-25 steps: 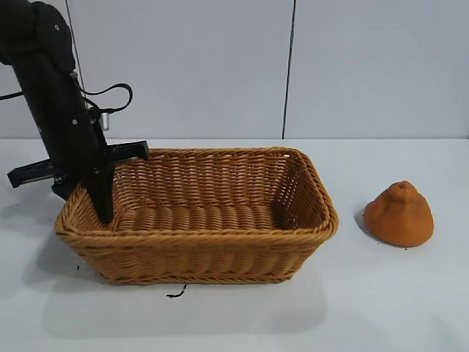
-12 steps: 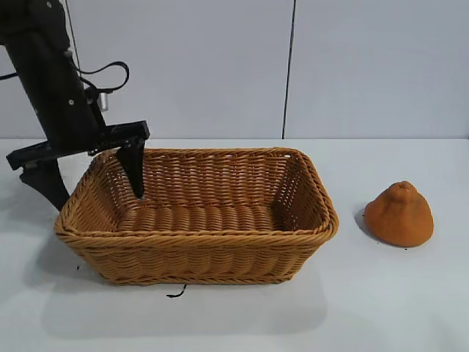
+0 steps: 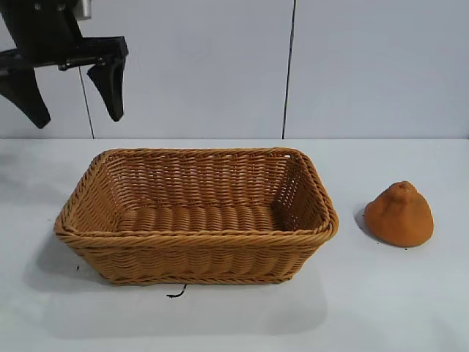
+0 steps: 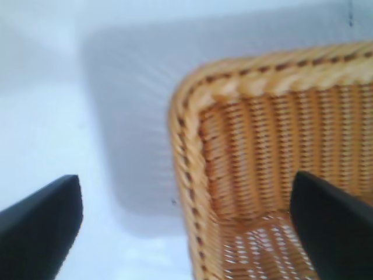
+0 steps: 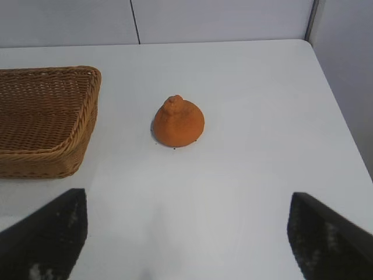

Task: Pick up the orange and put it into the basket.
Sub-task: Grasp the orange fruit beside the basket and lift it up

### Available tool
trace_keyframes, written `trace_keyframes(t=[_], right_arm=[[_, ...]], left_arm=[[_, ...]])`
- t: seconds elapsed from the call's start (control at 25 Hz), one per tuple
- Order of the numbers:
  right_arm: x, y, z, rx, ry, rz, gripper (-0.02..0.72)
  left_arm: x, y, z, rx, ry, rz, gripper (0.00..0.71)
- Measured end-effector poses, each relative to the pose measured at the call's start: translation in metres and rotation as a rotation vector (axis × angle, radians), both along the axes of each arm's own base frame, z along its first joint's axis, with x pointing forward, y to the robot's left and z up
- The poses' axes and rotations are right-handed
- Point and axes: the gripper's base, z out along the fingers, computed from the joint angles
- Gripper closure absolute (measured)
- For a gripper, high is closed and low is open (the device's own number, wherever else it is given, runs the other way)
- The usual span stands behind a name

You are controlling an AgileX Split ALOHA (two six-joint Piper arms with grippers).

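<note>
Table: one, smooth, white, flat.
Basket: one, rectangular, tan woven wicker, braided rim, nothing inside.
Left gripper: one, black, fingers spread wide, raised above the basket's end.
Right gripper: one, black, fingers parted.
Orange: one, matte, rough, dome-shaped, set on the table beside the basket.

White table: a short dark thread lies just in front of the basket. Pale wall panels stand behind the rear edge, split by a dark vertical seam.
</note>
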Motion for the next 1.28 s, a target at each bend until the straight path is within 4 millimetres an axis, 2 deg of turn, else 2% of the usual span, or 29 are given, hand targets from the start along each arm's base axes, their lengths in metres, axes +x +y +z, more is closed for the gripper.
trace_keyframes(t=[0.12,0.32,0.44,0.72,0.96,1.08,1.28], right_arm=[[0.000,0.000,0.000,0.000,0.000,0.000,0.066],[0.000,0.000,0.000,0.000,0.000,0.000,0.066],[0.000,0.000,0.000,-0.001,0.000,0.000,0.066],[0.000,0.000,0.000,-0.001,0.000,0.000,0.066],[0.000,0.000,0.000,-0.001,0.000,-0.001,0.066],[0.000,0.000,0.000,-0.001,0.000,-0.001,0.066],[0.000,0.000,0.000,-0.001,0.000,-0.001,0.066]], left_arm=[[0.003,0.037,0.000,0.032,0.007,0.077,0.016],[0.002,0.083,0.000,0.049,0.019,0.164,0.016],[0.002,0.089,0.000,0.047,0.019,0.179,0.016],[-0.001,0.083,0.003,-0.019,0.019,0.168,0.016],[-0.041,0.080,0.023,-0.030,0.024,0.143,0.016],[-0.073,0.078,0.031,-0.035,0.033,0.142,0.016],[-0.141,0.075,0.048,-0.036,0.011,0.142,0.014]])
